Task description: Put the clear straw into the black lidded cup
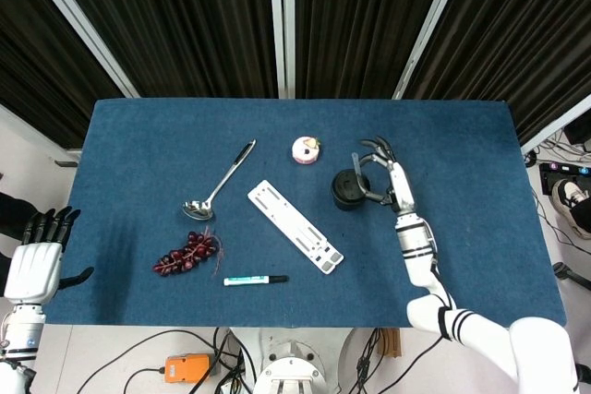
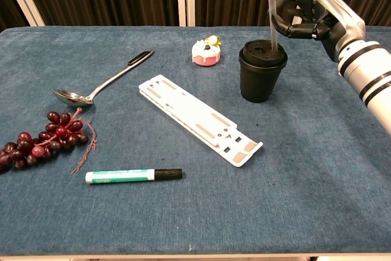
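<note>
The black lidded cup stands upright at the table's back right, also seen in the head view. The clear straw rises nearly upright from the cup's lid, its lower end in the lid and its top out of frame. My right hand is just right of the cup's top, fingers curled, with its fingertips pinching the straw above the lid. From above, the right hand sits beside the cup. My left hand hangs off the table's left front corner, fingers apart, holding nothing.
A pink toy cake sits left of the cup. A white slotted plate lies diagonally mid-table. A metal ladle, dark grapes and a green marker lie on the left and front.
</note>
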### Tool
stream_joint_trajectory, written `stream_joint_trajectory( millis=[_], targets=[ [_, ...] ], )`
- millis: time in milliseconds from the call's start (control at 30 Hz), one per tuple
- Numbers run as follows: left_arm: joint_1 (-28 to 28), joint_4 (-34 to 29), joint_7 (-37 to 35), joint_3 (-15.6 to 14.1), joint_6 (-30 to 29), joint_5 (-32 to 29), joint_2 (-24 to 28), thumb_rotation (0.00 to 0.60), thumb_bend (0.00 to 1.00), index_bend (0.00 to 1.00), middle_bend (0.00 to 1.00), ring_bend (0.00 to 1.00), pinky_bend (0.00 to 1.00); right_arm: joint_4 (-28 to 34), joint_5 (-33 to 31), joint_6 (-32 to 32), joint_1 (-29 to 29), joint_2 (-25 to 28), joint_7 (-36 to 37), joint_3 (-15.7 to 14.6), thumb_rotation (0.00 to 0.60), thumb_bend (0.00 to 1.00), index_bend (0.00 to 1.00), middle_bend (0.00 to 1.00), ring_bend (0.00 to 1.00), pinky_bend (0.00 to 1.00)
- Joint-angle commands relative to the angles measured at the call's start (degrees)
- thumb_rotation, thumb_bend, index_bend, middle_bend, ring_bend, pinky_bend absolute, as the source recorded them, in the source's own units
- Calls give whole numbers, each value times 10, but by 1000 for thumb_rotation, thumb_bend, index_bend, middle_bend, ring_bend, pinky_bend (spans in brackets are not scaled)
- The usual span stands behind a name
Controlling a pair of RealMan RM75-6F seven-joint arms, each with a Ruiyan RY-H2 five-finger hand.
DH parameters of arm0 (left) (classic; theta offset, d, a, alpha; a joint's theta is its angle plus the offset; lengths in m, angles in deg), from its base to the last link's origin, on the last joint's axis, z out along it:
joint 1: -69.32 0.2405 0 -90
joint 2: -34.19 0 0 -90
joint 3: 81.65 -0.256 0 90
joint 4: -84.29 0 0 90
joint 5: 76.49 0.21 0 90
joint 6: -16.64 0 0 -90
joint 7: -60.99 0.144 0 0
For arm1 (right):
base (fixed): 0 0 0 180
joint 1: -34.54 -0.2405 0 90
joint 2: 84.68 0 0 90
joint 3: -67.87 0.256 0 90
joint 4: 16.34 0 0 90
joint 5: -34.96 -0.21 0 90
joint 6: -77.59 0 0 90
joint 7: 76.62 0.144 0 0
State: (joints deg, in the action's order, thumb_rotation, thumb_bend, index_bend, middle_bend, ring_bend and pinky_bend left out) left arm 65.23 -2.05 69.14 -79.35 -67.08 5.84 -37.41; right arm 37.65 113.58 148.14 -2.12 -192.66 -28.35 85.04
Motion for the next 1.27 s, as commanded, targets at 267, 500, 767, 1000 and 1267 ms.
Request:
stream_joint_trajectory(
  millis=[267, 500, 767, 1000, 1267],
  targets=[
    [-1, -1, 2, 0, -2, 2, 0, 600, 63, 88, 81, 7, 0, 5, 22, -3, 7, 18, 30, -17, 600, 510, 116, 197, 2, 0],
    [-1, -2, 1, 1, -2, 2, 2, 600, 63, 88, 81, 7, 0, 60, 57, 64, 37, 90, -20, -28, 600, 505, 18, 135, 0, 0],
    [-3, 3, -5, 3, -3, 4, 1, 600, 63, 88, 81, 7, 0, 200, 60, 121, 130, 268, -255, -68, 600, 503, 18, 135, 0, 0],
    [-4, 4, -5, 4, -6, 5, -1, 600, 63, 88, 81, 7, 0, 323, 38, 153, 225, 387, -352, -122, 600, 502, 17, 125, 0, 0],
    [-3, -3, 2, 5, -15, 10, -2, 600, 63, 89, 81, 7, 0, 387, 36, 144, 283, 464, -332, -168, 600, 502, 16, 109, 0, 0]
  ],
)
